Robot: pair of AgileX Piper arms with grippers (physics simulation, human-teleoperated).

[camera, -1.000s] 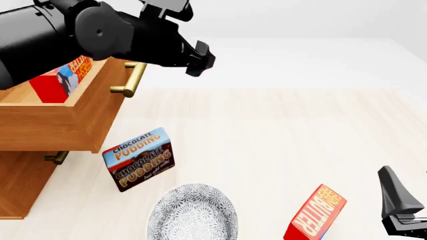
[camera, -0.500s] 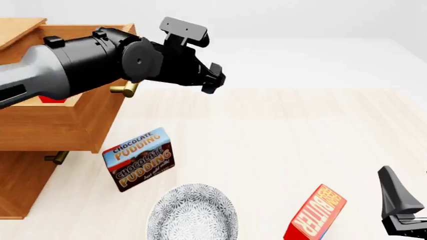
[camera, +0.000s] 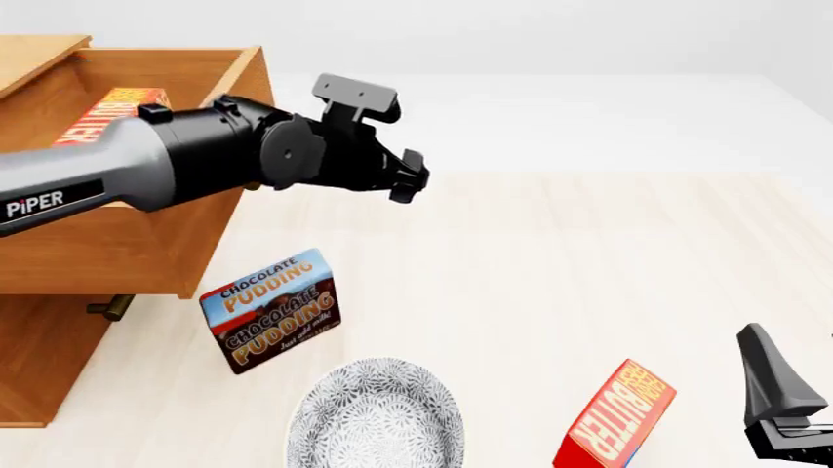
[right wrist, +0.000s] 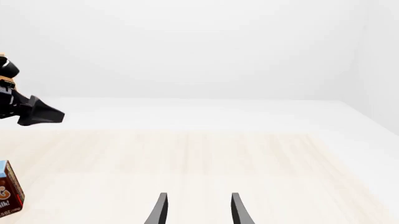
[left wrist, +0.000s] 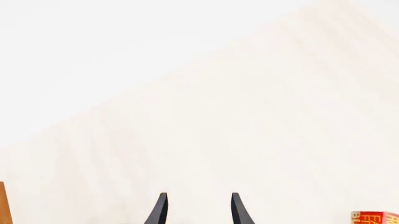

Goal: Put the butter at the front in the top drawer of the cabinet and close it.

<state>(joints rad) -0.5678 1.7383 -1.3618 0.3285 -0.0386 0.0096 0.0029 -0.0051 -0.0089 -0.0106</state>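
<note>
The cabinet (camera: 53, 361) stands at the left with its top drawer (camera: 195, 249) pulled open. A butter carton (camera: 115, 109) lies inside the drawer, orange face showing, partly hidden by my left arm. The arm also hides the drawer's handle. My left gripper (camera: 412, 177) is open and empty, in the air just right of the drawer front. A twin butter carton (camera: 614, 417) stands at the front right and shows in the left wrist view (left wrist: 377, 218). My right gripper (camera: 790, 341) is open and empty beside that twin carton.
A Chocolate Pudding box (camera: 271, 310) stands below the drawer front and shows in the right wrist view (right wrist: 7, 191). A grey patterned bowl (camera: 375, 414) sits at the front centre. The lower drawer's brass handle (camera: 111, 308) sticks out beneath the top drawer.
My left arm has swung right and down from above the drawer to in front of it, empty. The butter in the drawer now shows its orange face. The right arm has not moved.
</note>
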